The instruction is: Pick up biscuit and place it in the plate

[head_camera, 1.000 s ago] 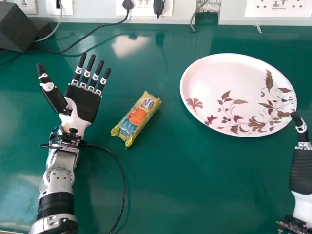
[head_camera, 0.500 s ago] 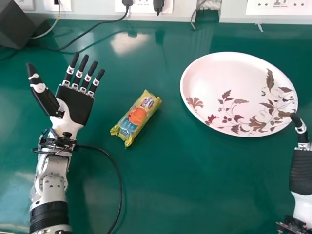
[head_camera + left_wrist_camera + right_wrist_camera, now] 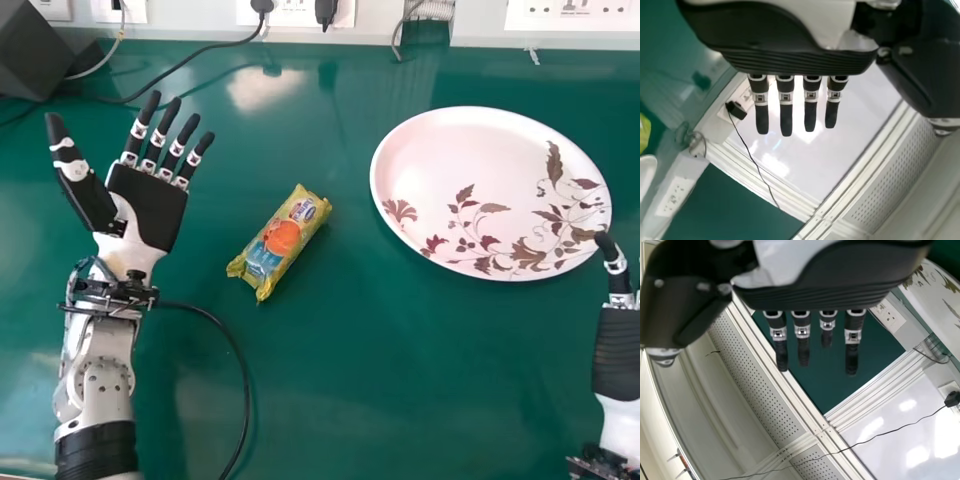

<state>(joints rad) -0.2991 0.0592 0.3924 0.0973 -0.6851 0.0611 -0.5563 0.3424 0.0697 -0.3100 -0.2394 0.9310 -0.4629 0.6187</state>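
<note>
The yellow biscuit packet (image 3: pixel 280 243) lies slantwise on the green table, touched by neither hand. To its left my left hand (image 3: pixel 146 205) is held palm up with fingers straight and thumb spread; in the left wrist view the left hand (image 3: pixel 790 55) has nothing in its grasp. The white oval plate (image 3: pixel 470 180) with a brown leaf pattern rests right of the packet. Beside the plate's lower right edge is my right hand (image 3: pixel 618 345), partly cut off by the view's edge. Its fingers hang straight in the right wrist view, where the right hand (image 3: pixel 830 290) holds nothing.
A black box (image 3: pixel 38 55) stands at the table's back left corner. Black cables run from it toward wall sockets (image 3: pixel 570 14) along the back. Another thin cable (image 3: pixel 243 360) loops from the left wrist over the table, left of the packet.
My left hand has moved leftward, away from the packet, and a little toward the table's back, its fingers still straight. The packet, the plate and my right hand have stayed put.
</note>
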